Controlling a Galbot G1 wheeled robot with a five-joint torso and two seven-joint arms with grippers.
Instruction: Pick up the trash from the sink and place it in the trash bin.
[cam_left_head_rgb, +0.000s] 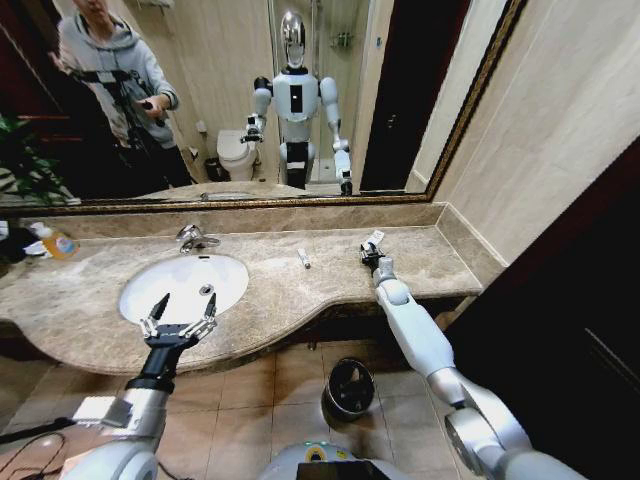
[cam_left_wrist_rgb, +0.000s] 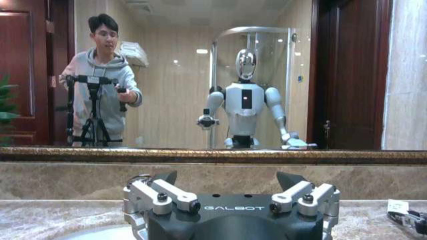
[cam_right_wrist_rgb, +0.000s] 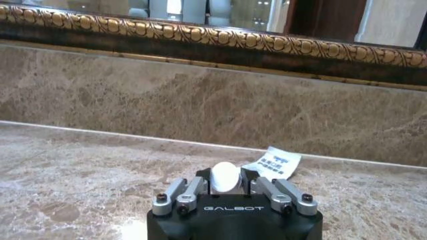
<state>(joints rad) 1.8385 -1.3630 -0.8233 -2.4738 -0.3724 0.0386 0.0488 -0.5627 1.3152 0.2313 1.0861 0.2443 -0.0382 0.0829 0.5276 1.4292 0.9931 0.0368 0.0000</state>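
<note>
From the head view, the sink (cam_left_head_rgb: 185, 285) looks bare apart from its drain, the left gripper (cam_left_head_rgb: 180, 318) hovers spread wide over its front rim, a small white tube (cam_left_head_rgb: 303, 258) lies on the marble counter (cam_left_head_rgb: 290, 285), and the trash bin (cam_left_head_rgb: 350, 387) waits on the floor below. In the left wrist view the left gripper (cam_left_wrist_rgb: 233, 192) holds nothing. In the right wrist view the right gripper (cam_right_wrist_rgb: 225, 186) is closing on a small white piece of trash (cam_right_wrist_rgb: 225, 176) beside a printed paper wrapper (cam_right_wrist_rgb: 273, 163) (binning, I judge, remains).
</note>
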